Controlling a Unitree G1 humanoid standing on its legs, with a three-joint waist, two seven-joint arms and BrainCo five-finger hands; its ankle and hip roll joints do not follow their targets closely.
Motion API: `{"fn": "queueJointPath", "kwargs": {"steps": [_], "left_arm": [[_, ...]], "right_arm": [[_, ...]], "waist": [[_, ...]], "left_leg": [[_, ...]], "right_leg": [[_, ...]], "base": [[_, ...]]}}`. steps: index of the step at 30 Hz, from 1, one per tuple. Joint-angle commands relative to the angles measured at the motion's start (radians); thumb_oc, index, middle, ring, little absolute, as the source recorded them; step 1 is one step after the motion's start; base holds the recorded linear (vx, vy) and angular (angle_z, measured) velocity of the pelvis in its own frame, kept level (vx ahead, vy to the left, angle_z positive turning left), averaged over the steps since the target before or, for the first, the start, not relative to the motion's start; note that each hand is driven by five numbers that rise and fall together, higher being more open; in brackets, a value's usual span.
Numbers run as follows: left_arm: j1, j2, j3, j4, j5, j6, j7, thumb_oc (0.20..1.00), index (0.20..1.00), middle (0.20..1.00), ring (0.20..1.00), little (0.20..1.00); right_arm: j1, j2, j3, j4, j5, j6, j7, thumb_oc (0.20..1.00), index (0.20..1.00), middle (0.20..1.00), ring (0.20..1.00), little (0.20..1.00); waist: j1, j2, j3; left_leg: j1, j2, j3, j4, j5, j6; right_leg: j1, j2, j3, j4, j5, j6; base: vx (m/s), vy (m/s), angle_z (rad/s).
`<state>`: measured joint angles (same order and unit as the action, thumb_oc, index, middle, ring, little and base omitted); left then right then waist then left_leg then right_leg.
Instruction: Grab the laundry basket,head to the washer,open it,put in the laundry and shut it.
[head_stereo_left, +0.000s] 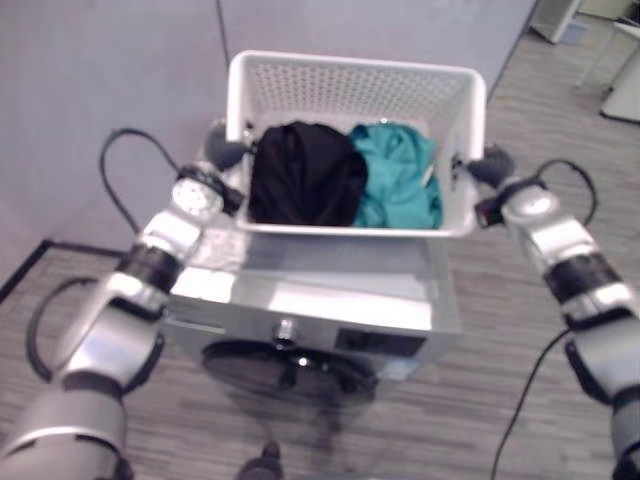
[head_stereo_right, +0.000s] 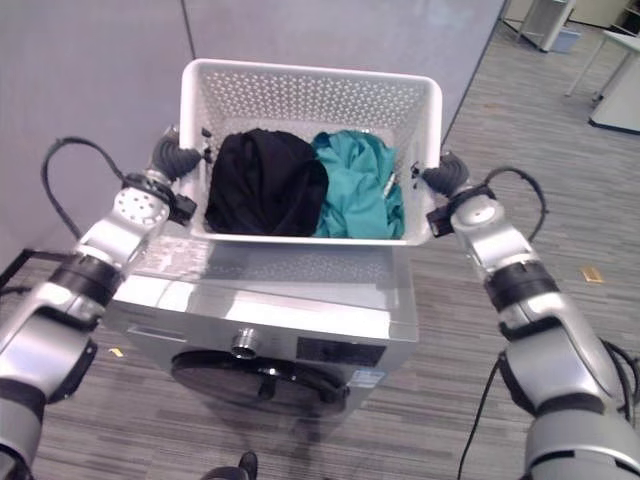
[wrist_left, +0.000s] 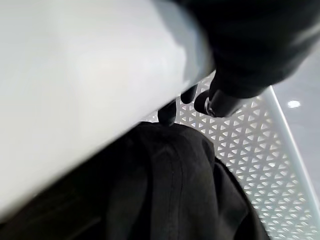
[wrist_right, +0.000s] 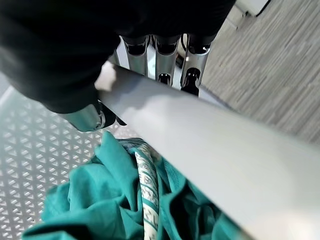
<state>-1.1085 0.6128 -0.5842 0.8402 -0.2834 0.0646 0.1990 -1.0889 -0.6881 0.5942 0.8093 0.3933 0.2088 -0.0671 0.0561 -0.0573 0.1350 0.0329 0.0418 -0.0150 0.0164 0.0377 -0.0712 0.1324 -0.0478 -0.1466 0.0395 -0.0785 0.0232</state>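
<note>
In my R wrist cam the right hand (wrist_right: 150, 55) has its fingers (wrist_right: 192, 65) hooked down over the outer side of the basket (head_stereo_right: 300, 95) rim, thumb curled under on the inside, so it's clamped on the rim; fingertips are cut off behind the rim edge. L wrist cam is harder: the left hand (wrist_left: 220, 95) shows dark tips poking in under the rim w/ the thumb inside the mesh wall, looks wrapped round the rim too, but most of the fingers are hidden behind the white plastic. From the head cams, both hands sit at the basket's two short ends, L (head_stereo_right: 172, 158) and R (head_stereo_right: 446, 178), mostly just the dark covers visible. Basket is white, perforated, held in the air above the washer (head_stereo_right: 280, 300), toward its back edge. Inside: black clothes (head_stereo_right: 265, 185) on my left, teal clothes (head_stereo_right: 355, 185) on the right, touching each other. Washer door (head_stereo_right: 270, 375) at the front is closed. Grey partition wall (head_stereo_right: 90, 70) behind, wood-look floor (head_stereo_right: 540, 130) to the right.
</note>
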Motion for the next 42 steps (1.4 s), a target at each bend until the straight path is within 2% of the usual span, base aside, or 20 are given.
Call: {"fn": "queueJointPath", "kwargs": {"steps": [1, 6, 9, 14, 16, 17, 18, 19, 20, 21, 22, 23, 24, 37, 42], "left_arm": [[-0.184, -0.089, -0.127, 0.057, 0.074, -0.060, -0.022, 0.200, 0.200, 0.200, 0.200, 0.200], [-0.266, -0.105, -0.233, 0.138, 0.100, -0.047, -0.079, 0.200, 0.200, 0.200, 0.200, 0.200], [-0.325, -0.079, -0.292, 0.134, 0.119, -0.035, -0.104, 0.200, 0.200, 0.200, 0.200, 0.200], [-0.349, -0.048, -0.312, 0.161, 0.135, -0.038, -0.113, 0.200, 0.200, 0.200, 0.200, 0.200], [-0.362, -0.004, -0.324, 0.145, 0.127, -0.039, -0.137, 0.219, 0.219, 0.219, 0.219, 0.219], [-0.362, -0.003, -0.324, 0.144, 0.126, -0.039, -0.138, 0.388, 0.388, 0.388, 0.388, 0.388], [-0.368, 0.009, -0.330, 0.138, 0.127, -0.037, -0.140, 0.831, 0.831, 0.831, 0.831, 0.831], [-0.379, 0.028, -0.335, 0.157, 0.123, -0.040, -0.139, 1.000, 1.000, 1.000, 1.000, 1.000], [-0.385, 0.030, -0.336, 0.173, 0.120, -0.044, -0.135, 1.000, 1.000, 1.000, 1.000, 1.000], [-0.387, 0.030, -0.336, 0.189, 0.117, -0.046, -0.132, 1.000, 1.000, 1.000, 1.000, 1.000], [-0.387, 0.029, -0.337, 0.190, 0.117, -0.046, -0.132, 1.000, 1.000, 1.000, 1.000, 1.000], [-0.389, 0.031, -0.341, 0.207, 0.118, -0.048, -0.134, 1.000, 1.000, 1.000, 1.000, 1.000], [-0.388, 0.030, -0.345, 0.211, 0.120, -0.046, -0.137, 1.000, 1.000, 1.000, 1.000, 1.000], [-0.399, 0.021, -0.358, 0.227, 0.121, -0.051, -0.133, 1.000, 1.000, 1.000, 1.000, 1.000], [-0.421, 0.019, -0.323, 0.231, 0.118, -0.066, -0.060, 1.000, 1.000, 1.000, 1.000, 1.000]], "right_arm": [[-0.145, 0.115, 0.074, 0.054, 0.030, -0.060, 0.066, 0.200, 0.200, 0.200, 0.200, 0.200], [-0.233, 0.193, 0.110, 0.193, 0.043, -0.052, 0.091, 0.200, 0.200, 0.200, 0.200, 0.200], [-0.252, 0.164, 0.149, 0.139, 0.052, -0.032, 0.110, 0.200, 0.200, 0.200, 0.200, 0.200], [-0.228, 0.124, 0.169, 0.079, 0.072, -0.029, 0.132, 0.200, 0.200, 0.200, 0.200, 0.200], [-0.195, 0.087, 0.183, 0.003, 0.090, -0.022, 0.159, 0.200, 0.200, 0.200, 0.200, 0.200], [-0.195, 0.087, 0.182, 0.001, 0.090, -0.021, 0.159, 0.200, 0.200, 0.200, 0.200, 0.200], [-0.186, 0.071, 0.188, -0.026, 0.092, -0.018, 0.165, 0.200, 0.200, 0.200, 0.200, 0.200], [-0.173, 0.045, 0.198, -0.052, 0.102, -0.022, 0.171, 0.222, 0.222, 0.222, 0.222, 0.222], [-0.167, 0.036, 0.201, -0.060, 0.105, -0.024, 0.174, 0.479, 0.479, 0.479, 0.479, 0.479], [-0.162, 0.027, 0.204, -0.069, 0.109, -0.026, 0.175, 0.548, 0.548, 0.548, 0.548, 0.548], [-0.161, 0.027, 0.204, -0.069, 0.109, -0.026, 0.175, 0.583, 0.583, 0.583, 0.583, 0.583], [-0.162, 0.022, 0.205, -0.070, 0.120, -0.030, 0.174, 0.903, 0.903, 0.903, 0.903, 0.903], [-0.164, 0.016, 0.207, -0.074, 0.130, -0.031, 0.175, 1.000, 1.000, 1.000, 1.000, 1.000], [-0.233, -0.021, 0.222, -0.076, 0.196, -0.040, 0.164, 1.000, 1.000, 1.000, 1.000, 1.000], [-0.237, -0.046, 0.203, -0.083, 0.210, -0.058, 0.144, 1.000, 1.000, 1.000, 1.000, 1.000]], "waist": [[0.037, 0.000, -0.058], [0.040, -0.001, -0.052], [0.021, -0.001, -0.051], [0.001, -0.001, -0.048], [-0.008, 0.000, -0.051], [-0.008, 0.000, -0.050], [-0.009, 0.001, -0.051], [-0.012, 0.002, -0.053], [-0.013, 0.002, -0.053], [-0.015, 0.003, -0.053], [-0.015, 0.003, -0.053], [-0.018, 0.004, -0.053], [-0.020, 0.006, -0.054], [-0.024, 0.009, -0.067], [-0.024, 0.009, -0.071]], "left_leg": [[0.030, 0.086, 0.038, 0.099, -0.119, 0.002], [0.025, 0.087, 0.047, 0.092, -0.113, 0.004], [0.024, 0.086, 0.048, 0.072, -0.106, 0.004], [0.035, 0.085, 0.056, 0.052, -0.106, 0.007], [0.044, 0.084, 0.064, 0.045, -0.106, 0.009], [0.045, 0.084, 0.064, 0.045, -0.106, 0.009], [0.047, 0.084, 0.066, 0.042, -0.106, 0.009], [0.051, 0.083, 0.068, 0.039, -0.107, 0.009], [0.053, 0.082, 0.069, 0.038, -0.109, 0.009], [0.055, 0.082, 0.069, 0.037, -0.110, 0.009], [0.056, 0.082, 0.069, 0.037, -0.110, 0.009], [0.058, 0.081, 0.070, 0.036, -0.112, 0.010], [0.061, 0.080, 0.070, 0.034, -0.114, 0.011], [0.080, 0.076, 0.071, 0.027, -0.124, 0.010], [0.082, 0.074, 0.066, 0.030, -0.132, 0.010]], "right_leg": [[-0.105, -0.078, 0.007, 0.017, 0.050, 0.101], [-0.118, -0.082, 0.001, 0.020, 0.056, 0.109], [-0.129, -0.085, -0.007, 0.019, 0.063, 0.115], [-0.140, -0.087, -0.004, 0.022, 0.070, 0.119], [-0.143, -0.089, -0.003, 0.020, 0.077, 0.123], [-0.142, -0.089, -0.003, 0.020, 0.078, 0.124], [-0.142, -0.089, -0.003, 0.018, 0.078, 0.124], [-0.141, -0.091, -0.004, 0.016, 0.081, 0.126], [-0.139, -0.092, -0.004, 0.016, 0.081, 0.127], [-0.138, -0.094, -0.006, 0.016, 0.081, 0.127], [-0.137, -0.094, -0.006, 0.016, 0.081, 0.127], [-0.137, -0.096, -0.006, 0.018, 0.082, 0.128], [-0.137, -0.098, -0.008, 0.018, 0.082, 0.129], [-0.126, -0.105, -0.020, 0.020, 0.080, 0.133], [-0.122, -0.108, -0.024, 0.023, 0.077, 0.132]], "base": [[0.01, 0.019, -0.13], [0.03, 0.037, -0.03], [0.02, 0.036, 0.01], [0.00, 0.007, 0.00], [0.02, 0.031, -0.06], [0.01, 0.019, -0.09], [0.01, 0.013, -0.09], [0.01, 0.016, -0.08], [0.01, 0.019, -0.04], [0.00, 0.009, -0.04], [0.00, 0.014, -0.03], [-0.01, 0.017, -0.04], [0.00, 0.000, 0.00], [0.00, 0.000, 0.00], [0.00, 0.000, 0.00]]}}
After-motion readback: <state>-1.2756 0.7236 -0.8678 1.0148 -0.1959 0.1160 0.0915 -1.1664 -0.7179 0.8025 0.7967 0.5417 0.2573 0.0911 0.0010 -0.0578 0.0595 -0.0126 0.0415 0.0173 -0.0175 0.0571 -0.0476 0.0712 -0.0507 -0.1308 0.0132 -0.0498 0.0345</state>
